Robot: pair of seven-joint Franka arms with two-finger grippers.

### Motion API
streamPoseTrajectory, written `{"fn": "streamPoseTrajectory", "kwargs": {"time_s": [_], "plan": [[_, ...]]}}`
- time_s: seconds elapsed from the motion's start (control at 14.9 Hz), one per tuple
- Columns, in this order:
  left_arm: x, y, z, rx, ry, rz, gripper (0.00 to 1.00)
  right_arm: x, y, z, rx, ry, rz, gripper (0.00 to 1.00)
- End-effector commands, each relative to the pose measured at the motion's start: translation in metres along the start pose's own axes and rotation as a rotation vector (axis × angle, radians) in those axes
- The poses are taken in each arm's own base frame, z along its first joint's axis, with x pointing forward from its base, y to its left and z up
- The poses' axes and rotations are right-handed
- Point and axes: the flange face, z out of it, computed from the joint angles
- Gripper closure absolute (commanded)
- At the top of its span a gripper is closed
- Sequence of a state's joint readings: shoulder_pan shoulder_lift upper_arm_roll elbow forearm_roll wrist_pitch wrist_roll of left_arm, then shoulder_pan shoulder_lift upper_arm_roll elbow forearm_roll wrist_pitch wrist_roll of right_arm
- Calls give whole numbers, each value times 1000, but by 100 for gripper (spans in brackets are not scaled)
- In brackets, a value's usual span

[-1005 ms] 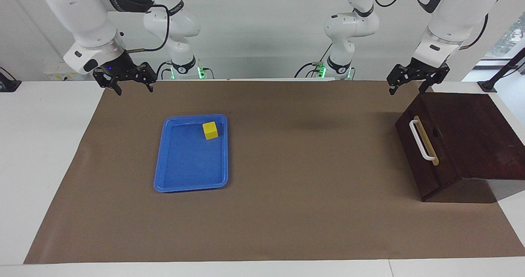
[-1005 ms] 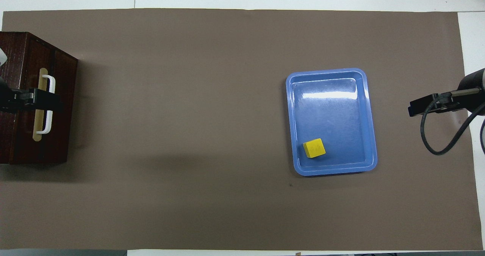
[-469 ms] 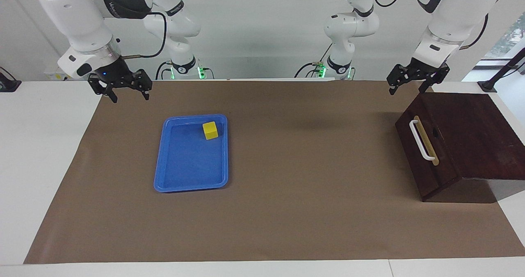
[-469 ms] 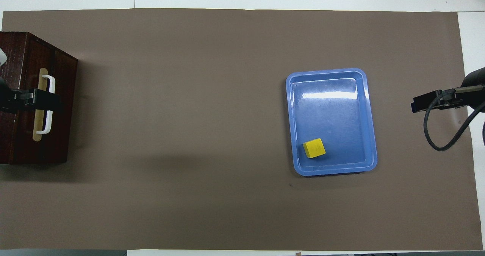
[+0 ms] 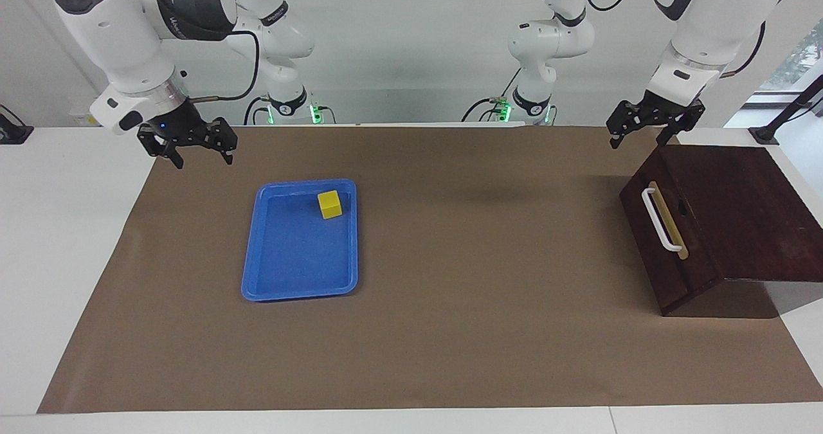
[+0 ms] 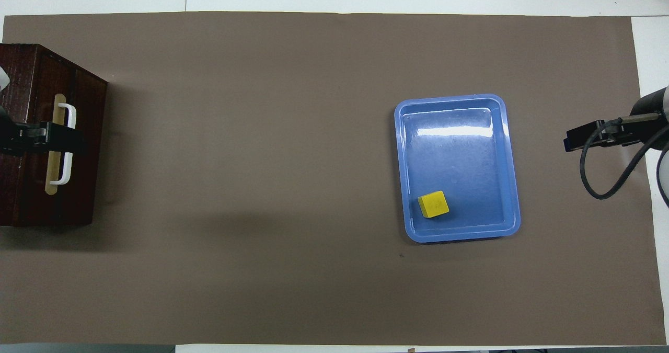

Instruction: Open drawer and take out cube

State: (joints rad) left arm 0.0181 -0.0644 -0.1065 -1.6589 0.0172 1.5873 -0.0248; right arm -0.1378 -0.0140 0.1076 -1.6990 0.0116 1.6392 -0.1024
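1. The right gripper (image 5: 199, 151), jaws spread and holding nothing, hangs over the mat's edge at the right arm's end of the table. Over the last second it has swung a little away from the tray (image 5: 254, 241) and back, staying high.
2. The left gripper (image 5: 646, 132), also spread and empty, has not moved; it hovers above the box's (image 5: 739, 183) handle side.
3. That suggests the work is done: the cube (image 5: 329, 204) sits in the tray, in the corner nearest the robots and toward the box, and the drawer (image 5: 662, 241) is shut flush, handle (image 5: 659, 218) untouched.
4. Both arms are raised with wrists pointing down, forearms slanting in from their bases; I judge them parked or retreating.
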Motion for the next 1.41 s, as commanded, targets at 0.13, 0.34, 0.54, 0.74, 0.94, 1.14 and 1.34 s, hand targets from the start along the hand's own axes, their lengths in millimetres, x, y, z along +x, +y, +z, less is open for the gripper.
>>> {"fn": "streamPoseTrajectory", "kwargs": {"time_s": [0.13,0.34,0.54,0.74,0.94,1.14,1.34], "plan": [[-8,0,-1,-11,4,2,0,-10,8,-2,-17,-42,-5,0],[-8,0,-2,-11,5,0,0,-12,12,-2,-16,-48,-1,0],[-8,0,-2,-11,5,0,0,-19,15,-7,-23,-65,7,0],[-8,0,-2,-11,5,0,0,-22,15,-10,-25,-62,9,0],[-8,0,-1,-11,4,0,0,-22,16,-11,-66,-65,3,0],[-8,0,-2,-11,5,2,0,-24,14,-11,-64,-81,0,0],[-8,0,-1,-11,4,0,0,-28,10,-18,-66,-79,5,0]]}}
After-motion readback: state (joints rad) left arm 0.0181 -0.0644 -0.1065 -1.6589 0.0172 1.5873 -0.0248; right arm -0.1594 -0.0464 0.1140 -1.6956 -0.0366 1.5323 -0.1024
